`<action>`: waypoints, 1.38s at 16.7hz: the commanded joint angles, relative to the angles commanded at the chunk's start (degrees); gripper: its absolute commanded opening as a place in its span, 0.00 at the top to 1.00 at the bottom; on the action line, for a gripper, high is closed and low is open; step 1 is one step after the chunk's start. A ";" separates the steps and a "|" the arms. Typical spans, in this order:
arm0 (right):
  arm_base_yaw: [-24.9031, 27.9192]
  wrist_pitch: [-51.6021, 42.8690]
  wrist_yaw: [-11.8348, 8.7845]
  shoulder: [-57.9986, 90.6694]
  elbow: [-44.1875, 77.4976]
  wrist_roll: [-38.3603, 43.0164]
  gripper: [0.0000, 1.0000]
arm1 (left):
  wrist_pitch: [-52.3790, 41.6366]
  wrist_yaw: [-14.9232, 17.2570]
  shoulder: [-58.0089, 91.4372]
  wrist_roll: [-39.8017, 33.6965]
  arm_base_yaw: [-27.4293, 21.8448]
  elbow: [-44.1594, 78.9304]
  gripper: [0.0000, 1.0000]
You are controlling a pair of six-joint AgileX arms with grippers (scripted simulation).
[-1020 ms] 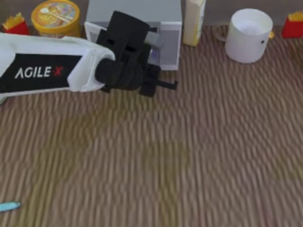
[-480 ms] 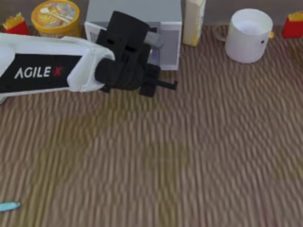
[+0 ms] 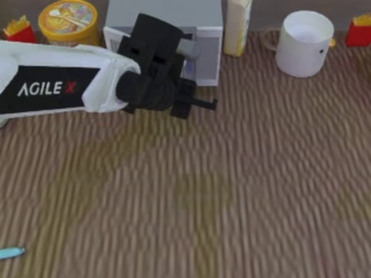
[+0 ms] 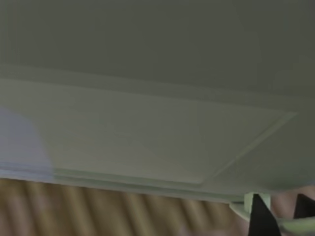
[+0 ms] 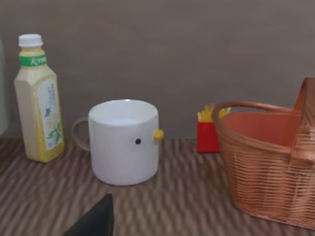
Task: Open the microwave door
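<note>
Microwave (image 3: 165, 14) sits at the table's (image 3: 232, 191) far edge, its stiff, light hinged door (image 3: 200, 61) best pulled by its free edge; left gripper (image 3: 200, 104) is directly before it, finger state indeterminate.

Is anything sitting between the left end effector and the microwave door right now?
Nothing visible. The left end effector is right at the microwave door, and the bottle and white cup stand off to the right.
</note>
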 joint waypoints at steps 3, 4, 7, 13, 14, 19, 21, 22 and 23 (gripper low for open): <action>0.00 0.00 0.00 0.00 0.00 0.00 0.00 | 0.24 0.89 -0.61 1.39 0.58 -1.12 1.00; 0.00 0.00 0.00 0.00 0.00 0.00 0.00 | 0.67 1.49 -1.24 2.22 0.93 -1.52 1.00; 0.00 0.00 0.00 0.00 0.00 0.00 0.00 | 1.16 2.90 -2.18 4.20 1.78 -3.02 1.00; 0.00 0.00 0.00 0.00 0.00 0.00 0.00 | 1.11 2.97 -2.17 4.31 1.83 -3.17 1.00; 0.00 0.00 0.00 0.00 0.00 0.00 0.00 | 1.11 2.97 -2.17 4.31 1.83 -3.17 1.00; 0.00 0.00 0.00 0.00 0.00 0.00 0.00 | 1.11 2.97 -2.17 4.31 1.83 -3.17 1.00; 0.00 0.00 0.00 0.00 0.00 0.00 0.00 | 1.11 2.97 -2.17 4.31 1.83 -3.17 1.00; 0.00 0.00 0.00 0.00 0.00 0.00 0.00 | 1.11 2.97 -2.17 4.31 1.83 -3.17 1.00; 0.00 0.00 0.00 0.00 0.00 0.00 0.00 | 1.11 2.97 -2.17 4.31 1.83 -3.17 1.00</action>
